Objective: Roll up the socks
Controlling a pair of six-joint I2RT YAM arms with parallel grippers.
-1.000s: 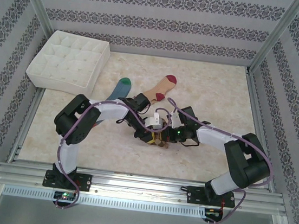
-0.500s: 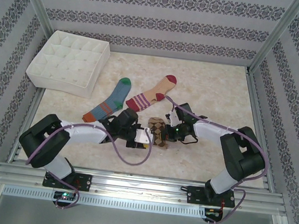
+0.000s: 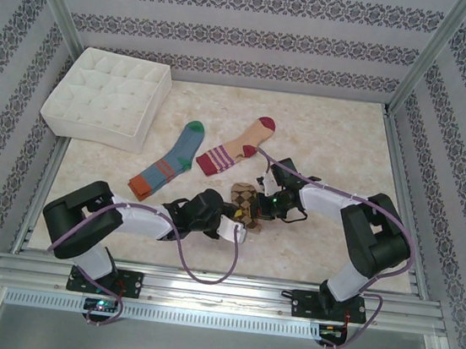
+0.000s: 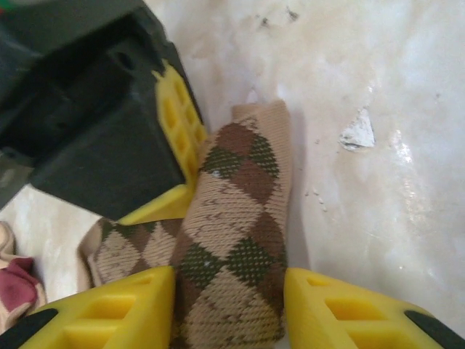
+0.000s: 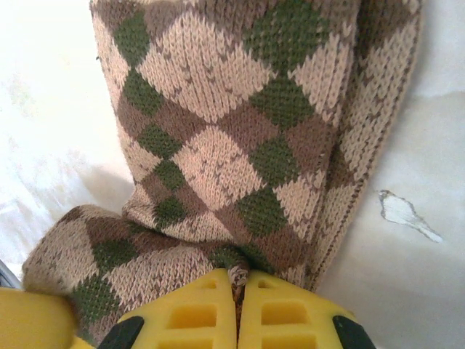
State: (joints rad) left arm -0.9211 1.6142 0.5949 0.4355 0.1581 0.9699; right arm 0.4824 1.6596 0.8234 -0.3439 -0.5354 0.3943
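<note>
The brown-tan argyle sock (image 3: 244,200) lies partly rolled at the table's middle. My left gripper (image 3: 237,215) comes at it low from the near left. Its yellow fingers (image 4: 109,313) stand open on either side of the roll (image 4: 240,240), close against its sides. My right gripper (image 3: 260,201) is shut, pinching a fold of the argyle sock (image 5: 240,145) between its pads (image 5: 196,316). One yellow finger of the right gripper (image 4: 178,134) rests beside the roll. The blue sock (image 3: 169,162) and the tan sock with the maroon toe (image 3: 236,147) lie flat further back.
A white quilted box (image 3: 109,95) with small compartments stands at the back left. Aluminium rails (image 3: 219,290) edge the table on the near side and along both sides. Patterned walls close in the back and sides.
My left arm dropped from its raised pose over the socks to lie low at the near left, and its jaws widened around the roll. The right gripper kept its pinch.
</note>
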